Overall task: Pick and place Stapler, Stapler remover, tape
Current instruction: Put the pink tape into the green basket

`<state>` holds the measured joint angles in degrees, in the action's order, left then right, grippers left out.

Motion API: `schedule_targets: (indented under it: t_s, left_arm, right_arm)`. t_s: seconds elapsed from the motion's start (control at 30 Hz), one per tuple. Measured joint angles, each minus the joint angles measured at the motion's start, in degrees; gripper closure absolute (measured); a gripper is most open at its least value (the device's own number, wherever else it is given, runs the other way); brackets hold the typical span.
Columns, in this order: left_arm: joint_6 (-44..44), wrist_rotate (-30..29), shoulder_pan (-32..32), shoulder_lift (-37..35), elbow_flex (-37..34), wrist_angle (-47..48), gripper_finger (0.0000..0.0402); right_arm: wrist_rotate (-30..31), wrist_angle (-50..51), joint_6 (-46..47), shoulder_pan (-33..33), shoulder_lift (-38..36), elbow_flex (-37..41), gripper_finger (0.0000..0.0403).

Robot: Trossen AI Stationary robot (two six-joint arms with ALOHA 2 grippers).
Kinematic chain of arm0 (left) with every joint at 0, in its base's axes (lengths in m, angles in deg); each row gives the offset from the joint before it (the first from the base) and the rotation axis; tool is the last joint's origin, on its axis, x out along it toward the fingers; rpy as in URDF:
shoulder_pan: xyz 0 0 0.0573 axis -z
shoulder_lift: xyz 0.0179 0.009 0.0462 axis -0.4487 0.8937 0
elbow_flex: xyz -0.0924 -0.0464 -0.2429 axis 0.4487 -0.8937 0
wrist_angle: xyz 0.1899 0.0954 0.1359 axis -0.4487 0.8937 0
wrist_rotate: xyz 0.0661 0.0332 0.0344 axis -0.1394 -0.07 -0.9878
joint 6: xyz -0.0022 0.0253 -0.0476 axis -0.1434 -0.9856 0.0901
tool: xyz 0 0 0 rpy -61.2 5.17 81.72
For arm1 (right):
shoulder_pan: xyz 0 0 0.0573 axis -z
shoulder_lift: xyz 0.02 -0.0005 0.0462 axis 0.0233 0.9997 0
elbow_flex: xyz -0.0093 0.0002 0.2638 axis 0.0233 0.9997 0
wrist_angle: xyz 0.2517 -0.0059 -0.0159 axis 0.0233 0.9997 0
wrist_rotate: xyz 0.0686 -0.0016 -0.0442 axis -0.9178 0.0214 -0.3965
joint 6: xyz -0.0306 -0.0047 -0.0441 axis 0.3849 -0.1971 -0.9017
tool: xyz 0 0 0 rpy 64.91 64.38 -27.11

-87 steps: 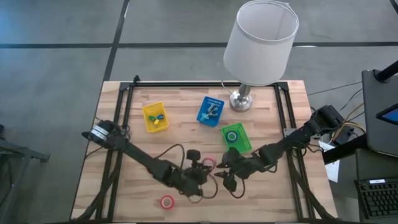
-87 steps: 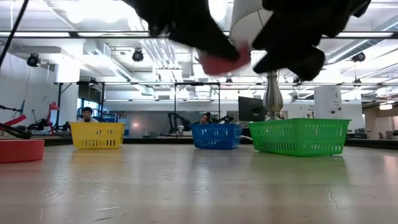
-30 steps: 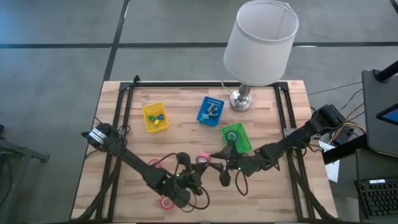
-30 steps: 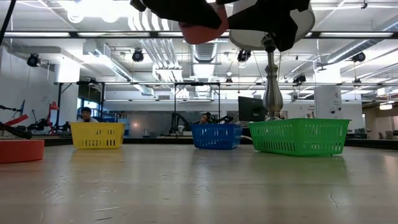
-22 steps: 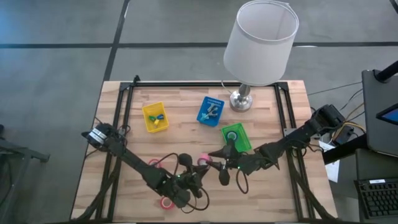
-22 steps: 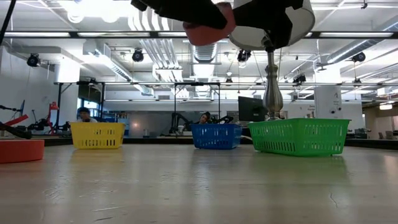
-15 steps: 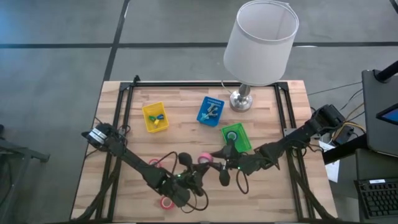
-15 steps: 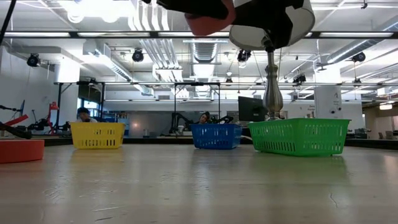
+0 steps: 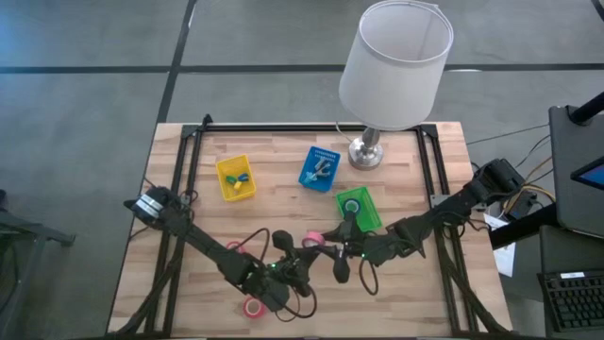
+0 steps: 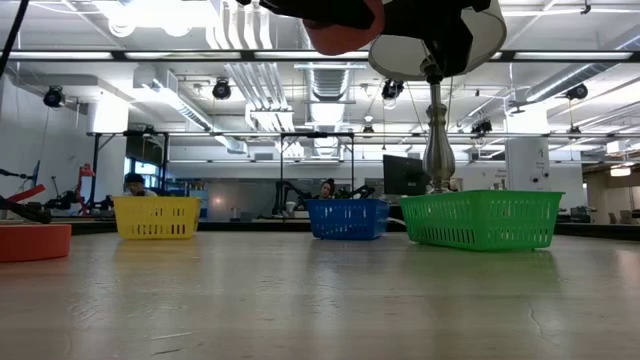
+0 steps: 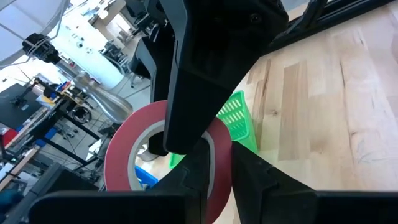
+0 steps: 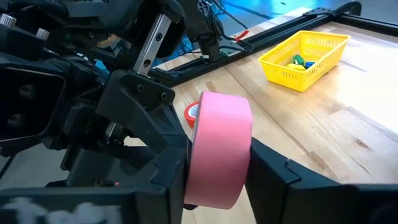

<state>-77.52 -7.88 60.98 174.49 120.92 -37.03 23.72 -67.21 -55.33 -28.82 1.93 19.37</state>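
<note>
The right pincer (image 9: pixel 314 243) sits raised above the middle of the bench (image 9: pixel 415 293), a little toward its near edge, with its 2 fingers closed on a pink tape roll (image 9: pixel 311 241). In the right wrist view the pink tape roll (image 12: pixel 219 148) stands on edge between the dark fingers (image 12: pixel 283 177), which press on its flat sides. From table height, the same roll (image 10: pixel 344 30) hangs high above the surface under the dark arm.

The left pincer (image 9: pixel 283 247) is just beside the right one, on the roll's other side. Its own camera looks past its fingers (image 11: pixel 249 180) at the roll's flat red-pink face and white core (image 11: pixel 163 163), close in front of them. This pincer is open only narrowly, and I cannot tell whether it touches the roll.

A second red tape roll (image 9: pixel 253 307) lies flat on the bench near the front edge, under the left arm, and shows again as an orange-red disc (image 10: pixel 33 242) at the far left of the low view.

Farther back stand 3 small baskets: a yellow basket (image 9: pixel 235 178) to the left, a blue basket (image 9: pixel 320 169) in the middle, and a green basket (image 9: pixel 359 209) nearest the right pincer. Small objects lie in each, too small to identify. A lamp (image 9: pixel 394 66) with a white shade stands behind the green basket, at the back of the bench.
</note>
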Motion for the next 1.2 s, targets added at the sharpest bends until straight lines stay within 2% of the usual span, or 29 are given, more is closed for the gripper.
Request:
schedule_targets:
  t_s: [0.13, 0.3, 0.47, 0.63, 0.9, 1.0, 1.1, 1.2]
  left_arm:
    - [0.73, 0.10, -0.37, 0.00, -0.02, 0.11, 0.0347]
    - [3.18, 1.14, -0.52, 0.00, -0.02, 0.36, 0.0319]
    - [5.85, 2.64, -0.43, -0.02, 0.00, 1.44, 0.0289]
    - [8.62, 3.03, -0.50, -0.22, -0.21, 2.19, 0.0275]
    - [11.94, 3.04, -0.50, -0.20, -2.03, 2.58, 0.0277]
    - [12.26, 3.04, -0.51, -0.20, -2.03, 2.62, 0.0277]
    - [12.68, 3.04, -0.67, -0.18, -2.03, 2.75, 0.0278]
    - [12.95, 3.04, -0.97, -0.17, -2.03, 2.74, 0.0278]
  right_arm:
    - [0.14, 0.37, -0.49, 0.02, -0.04, 0.00, 0.0296]
    - [0.13, 2.59, -1.05, 0.02, -0.04, -0.12, 0.0291]
    - [0.09, 9.05, -0.42, 0.04, 0.04, 0.10, 0.0292]
    - [0.25, 15.97, 2.67, 0.13, -0.93, 0.09, 0.0294]
    - [3.18, 38.82, 7.47, 0.42, -11.41, -0.04, 0.0291]
    - [3.11, 49.11, 12.68, 1.08, -14.70, 0.95, 0.0292]
    - [0.48, 53.13, 17.52, 2.18, -17.57, 3.98, 0.0290]
    - [-5.84, 53.31, 17.00, 3.83, -19.81, 7.85, 0.0289]
